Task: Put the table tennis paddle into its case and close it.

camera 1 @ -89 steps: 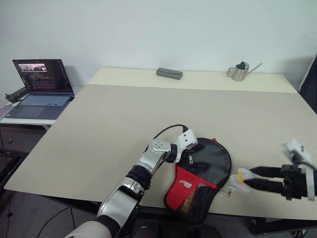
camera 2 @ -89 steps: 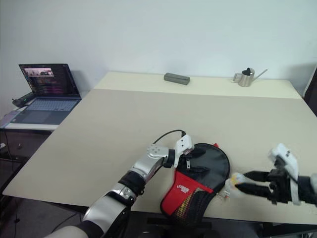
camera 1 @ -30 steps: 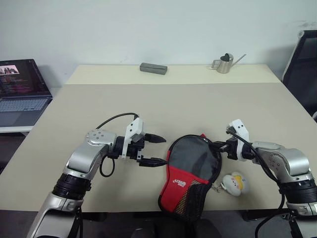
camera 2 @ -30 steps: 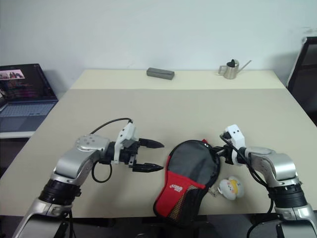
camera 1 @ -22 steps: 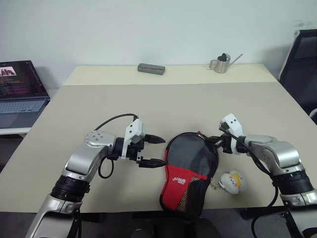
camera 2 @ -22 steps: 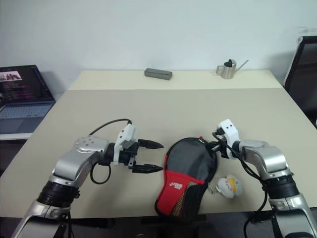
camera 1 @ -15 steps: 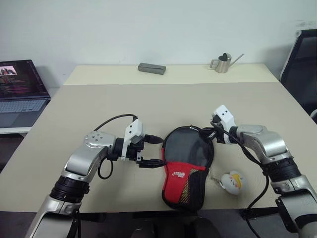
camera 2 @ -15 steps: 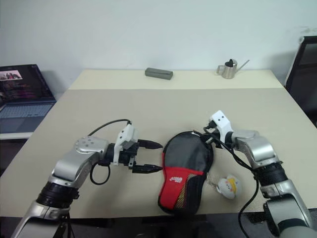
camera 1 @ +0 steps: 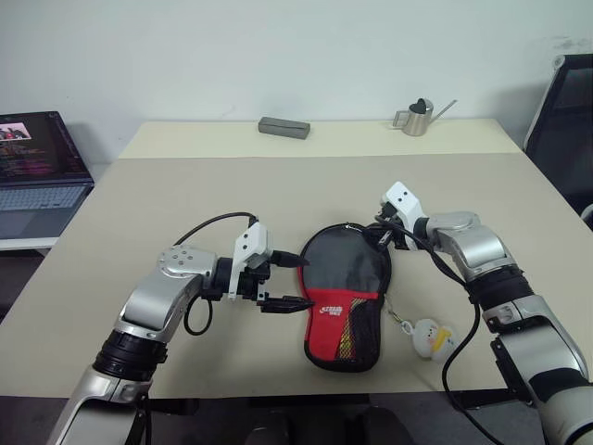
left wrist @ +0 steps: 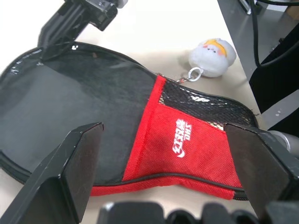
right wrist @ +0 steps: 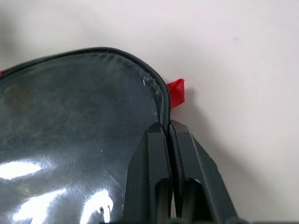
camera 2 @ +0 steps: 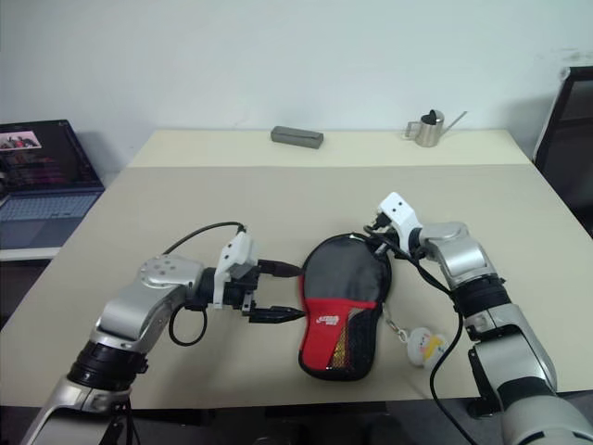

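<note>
The right gripper (camera 1: 378,234) is pinching the rim of the black-and-red paddle-shaped fabric case (camera 1: 345,292) at centre frame; the spread left gripper (camera 1: 289,282) is hovering just left.

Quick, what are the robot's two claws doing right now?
Left gripper: open, holding nothing, beside the case.
Right gripper: shut, pinching the case's rim.

The case (camera 1: 346,292) is black with a red panel, white logo and black mesh; its pom-pom (camera 1: 427,337) is white; the bench (camera 1: 185,204) is beige.
</note>
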Available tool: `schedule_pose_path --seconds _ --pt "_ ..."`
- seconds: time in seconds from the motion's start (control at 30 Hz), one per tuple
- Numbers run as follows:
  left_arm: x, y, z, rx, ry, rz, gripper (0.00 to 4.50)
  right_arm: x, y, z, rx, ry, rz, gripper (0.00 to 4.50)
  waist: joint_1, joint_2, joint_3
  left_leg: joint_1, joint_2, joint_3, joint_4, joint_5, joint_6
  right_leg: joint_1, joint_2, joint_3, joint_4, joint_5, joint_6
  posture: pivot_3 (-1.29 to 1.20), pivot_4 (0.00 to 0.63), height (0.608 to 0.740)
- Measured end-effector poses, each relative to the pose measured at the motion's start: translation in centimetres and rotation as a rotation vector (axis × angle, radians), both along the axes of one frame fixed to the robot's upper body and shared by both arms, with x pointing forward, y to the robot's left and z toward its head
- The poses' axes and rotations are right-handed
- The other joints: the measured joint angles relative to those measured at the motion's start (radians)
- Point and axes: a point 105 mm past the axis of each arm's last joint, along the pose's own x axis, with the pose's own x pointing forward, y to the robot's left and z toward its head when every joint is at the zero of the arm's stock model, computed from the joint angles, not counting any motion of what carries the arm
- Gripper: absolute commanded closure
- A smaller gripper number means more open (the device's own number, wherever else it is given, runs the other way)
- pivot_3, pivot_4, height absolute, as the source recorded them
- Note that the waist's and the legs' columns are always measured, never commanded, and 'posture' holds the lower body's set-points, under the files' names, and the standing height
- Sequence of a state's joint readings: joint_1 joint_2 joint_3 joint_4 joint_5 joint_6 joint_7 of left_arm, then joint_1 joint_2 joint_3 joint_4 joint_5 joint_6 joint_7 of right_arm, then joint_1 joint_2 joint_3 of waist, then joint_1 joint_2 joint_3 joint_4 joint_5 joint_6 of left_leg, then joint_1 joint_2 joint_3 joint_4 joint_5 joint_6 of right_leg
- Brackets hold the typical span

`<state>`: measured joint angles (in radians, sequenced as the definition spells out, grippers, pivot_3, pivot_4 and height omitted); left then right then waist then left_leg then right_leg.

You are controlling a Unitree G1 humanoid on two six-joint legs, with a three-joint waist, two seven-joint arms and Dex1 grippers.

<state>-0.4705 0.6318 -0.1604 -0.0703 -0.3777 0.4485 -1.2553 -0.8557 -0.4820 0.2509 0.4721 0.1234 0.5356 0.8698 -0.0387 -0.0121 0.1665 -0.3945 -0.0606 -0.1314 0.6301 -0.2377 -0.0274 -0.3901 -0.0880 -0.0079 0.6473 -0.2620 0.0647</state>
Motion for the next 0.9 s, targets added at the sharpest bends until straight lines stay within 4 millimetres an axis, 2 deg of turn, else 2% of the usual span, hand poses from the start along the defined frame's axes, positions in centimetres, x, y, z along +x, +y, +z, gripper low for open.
schedule_pose_path --seconds 0.03,0.13,0.5,0.57,0.63,0.7,0.77,0.83,0.9 --pt "0.0 0.0 0.0 0.0 0.001 0.001 0.0 -0.2 0.1 -0.3 0.001 0.007 0.004 4.48 0.0 0.0 0.0 0.0 0.0 0.0 0.0 0.0 0.0 0.0 0.0 0.0 0.0 0.0 0.0 0.0 0.15 0.74" --pt "0.0 -0.1 -0.1 -0.002 0.002 -0.001 0.0 -0.6 0.2 -1.1 0.011 0.034 -0.007 3.86 -0.002 0.0 0.0 0.0 0.0 0.0 0.0 0.0 0.0 0.0 0.0 0.0 0.0 0.0 0.0 0.0 0.15 0.74" --pt "0.4 -1.4 0.0 -0.024 -0.015 -0.04 0.0 0.1 0.0 -0.1 0.068 -0.027 -0.104 0.27 -0.002 0.0 0.0 0.0 0.0 0.0 0.0 0.0 0.0 0.0 0.0 0.0 0.001 0.0 0.0 0.0 0.15 0.74" --pt "0.5 -1.5 0.0 -0.023 -0.019 -0.045 0.0 0.3 -0.2 0.3 0.088 -0.045 -0.121 0.27 -0.002 0.0 0.0 0.0 0.0 0.0 0.0 0.0 -0.001 0.0 0.0 0.0 0.001 0.0 0.0 0.0 0.15 0.74" --pt "0.7 -1.8 -0.2 -0.019 -0.015 -0.054 0.0 0.2 -0.3 1.9 0.133 -0.084 -0.122 0.27 0.0 0.0 0.0 0.0 -0.001 0.0 0.0 0.0 -0.001 0.0 0.0 0.0 0.001 0.0 0.0 0.0 0.15 0.74" --pt "0.8 -2.4 -0.3 -0.02 -0.016 -0.078 0.0 -0.7 -0.9 4.1 0.177 -0.129 -0.101 0.27 0.003 0.0 0.0 -0.001 -0.001 0.0 0.0 0.0 -0.001 0.0 0.0 0.0 0.0 0.0 0.0 0.0 0.15 0.74" --pt "1.2 -2.5 -0.2 -0.013 -0.03 -0.087 0.0 -2.0 -1.8 5.3 0.191 -0.152 -0.084 0.27 0.01 0.0 0.0 -0.001 -0.001 -0.001 0.0 0.0 0.0 0.0 0.0 -0.002 0.0 0.0 0.0 0.0 0.15 0.74" --pt "1.9 -2.4 -0.1 0.002 -0.051 -0.088 0.0 -3.8 -3.0 5.3 0.184 -0.143 -0.074 0.27 0.016 0.0 0.0 -0.002 -0.001 -0.001 0.001 0.0 0.001 0.001 0.0 -0.002 -0.001 0.0 0.0 0.0 0.15 0.74" --pt "2.4 -2.7 -0.1 0.008 -0.067 -0.099 0.0 -5.5 -3.9 4.4 0.173 -0.1 -0.072 0.27 0.014 0.0 0.0 -0.002 -0.002 -0.001 0.001 -0.001 0.001 0.001 -0.001 -0.001 -0.001 0.0 0.0 0.0 0.15 0.74"
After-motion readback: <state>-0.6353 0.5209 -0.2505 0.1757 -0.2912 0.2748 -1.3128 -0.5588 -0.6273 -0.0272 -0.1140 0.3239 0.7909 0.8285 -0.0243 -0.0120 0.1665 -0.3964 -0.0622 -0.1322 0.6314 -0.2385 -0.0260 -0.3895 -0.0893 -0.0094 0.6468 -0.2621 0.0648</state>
